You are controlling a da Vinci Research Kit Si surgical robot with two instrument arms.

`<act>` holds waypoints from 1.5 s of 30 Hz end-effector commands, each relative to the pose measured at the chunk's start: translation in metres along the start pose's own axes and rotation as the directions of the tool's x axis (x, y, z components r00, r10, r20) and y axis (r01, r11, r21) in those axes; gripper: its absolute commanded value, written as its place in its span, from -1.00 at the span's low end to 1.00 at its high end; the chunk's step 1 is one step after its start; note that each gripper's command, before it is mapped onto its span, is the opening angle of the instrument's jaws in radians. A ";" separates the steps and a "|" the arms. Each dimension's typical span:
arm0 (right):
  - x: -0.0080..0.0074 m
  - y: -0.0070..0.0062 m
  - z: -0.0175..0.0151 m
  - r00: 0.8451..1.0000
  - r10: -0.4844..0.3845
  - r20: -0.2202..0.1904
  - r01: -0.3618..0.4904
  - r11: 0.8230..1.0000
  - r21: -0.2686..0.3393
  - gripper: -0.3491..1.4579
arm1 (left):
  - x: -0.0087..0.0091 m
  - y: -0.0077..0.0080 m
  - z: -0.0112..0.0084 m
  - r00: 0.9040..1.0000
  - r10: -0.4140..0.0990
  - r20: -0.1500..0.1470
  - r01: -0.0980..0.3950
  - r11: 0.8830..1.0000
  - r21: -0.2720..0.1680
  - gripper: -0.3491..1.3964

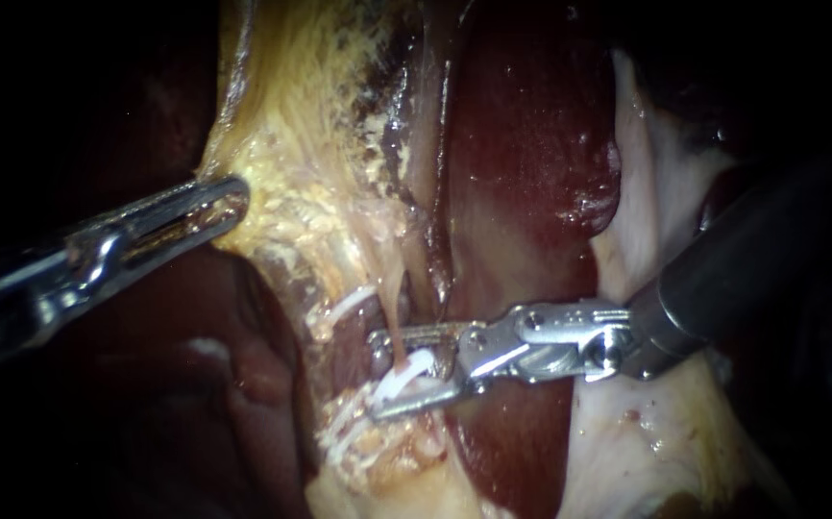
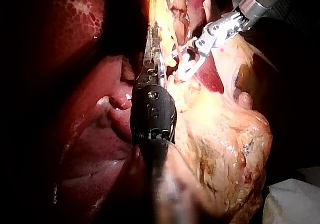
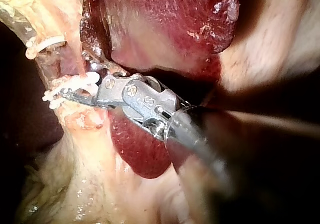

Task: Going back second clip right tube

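Clip [image 1: 414, 373], white, sits near the middle of your endoscope view, a touch toward seven o'clock, and the thin pink tube [image 1: 399, 322] runs down into it from twelve o'clock

Agreed, and your right instrument [image 1: 379, 375] is spread around it. One jaw passes at the clip's twelve o'clock and the other at its six, with a plain gap between them. The clip lies close along the lower jaw, but you cannot tell from these views whether the upper jaw touches it

Your shaft on that side comes in dark from three o'clock, crossing pale tissue [image 1: 647, 423] beside the liver [image 1: 522, 144]

Your left instrument [image 1: 238, 197] comes in from nine o'clock. Its jaws lie together, clamped on the edge of the yellow tissue [image 1: 291, 144] at about ten o'clock, and that edge tents toward them

You also have the other white clip [image 1: 347, 304] at ten o'clock from the first, near it, on a separate strand

From your right wrist camera the clip shows between the tips of your parted jaws, with dark red liver under and beside the joint

From your left wrist camera, your left jaws run straight ahead into the yellow tissue. Your right instrument is ahead and beside them, near but not touching
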 end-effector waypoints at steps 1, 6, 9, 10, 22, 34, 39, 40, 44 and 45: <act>0.0001 -0.0001 -0.0002 1.000 0.001 0.000 -0.001 1.000 0.001 0.05 | -0.0001 0.0000 0.0000 1.000 0.002 -0.001 -0.002 1.000 -0.002 -1.00; -0.0003 -0.0009 0.0011 1.000 0.007 0.006 -0.007 0.999 0.041 0.05 | -0.0003 0.0000 0.0000 1.000 0.001 -0.002 -0.001 1.000 -0.001 -1.00; -0.0006 -0.0014 0.0037 1.000 0.002 0.017 -0.004 0.995 0.103 0.05 | -0.0004 0.0000 0.0000 1.000 0.001 -0.002 -0.001 1.000 -0.001 -1.00; -0.0007 -0.0016 0.0046 1.000 -0.002 0.018 0.000 0.994 0.105 0.05 | -0.0004 -0.0001 0.0000 1.000 0.001 -0.002 -0.001 1.000 -0.001 -1.00; 0.0000 -0.0020 0.0022 1.000 -0.012 -0.016 0.014 0.992 0.124 0.05 | -0.0004 -0.0001 -0.0001 1.000 0.000 -0.002 0.000 1.000 -0.002 -1.00; 0.0003 -0.0005 -0.0006 0.939 -0.340 -0.051 0.344 0.934 0.099 0.05 | -0.0006 -0.0001 -0.0003 1.000 -0.006 -0.003 0.006 1.000 -0.001 -1.00; 0.0001 -0.0008 -0.0013 0.921 -0.386 -0.059 0.390 0.913 0.116 0.06 | -0.0008 -0.0002 -0.0005 1.000 -0.007 -0.005 0.007 1.000 0.000 -1.00; 0.0002 -0.0008 -0.0014 0.921 -0.385 -0.059 0.389 0.914 0.113 0.06 | -0.0008 -0.0002 -0.0006 1.000 -0.007 -0.005 0.007 1.000 0.000 -1.00; 0.0011 -0.0005 -0.0018 0.985 -0.169 -0.038 0.170 0.984 0.045 0.06 | -0.0008 -0.0002 -0.0006 1.000 -0.007 -0.005 0.007 1.000 0.000 -1.00; 0.0016 -0.0004 -0.0021 0.990 -0.134 -0.038 0.135 0.990 0.032 0.06 | -0.0008 -0.0002 -0.0006 1.000 -0.007 -0.005 0.007 1.000 0.000 -1.00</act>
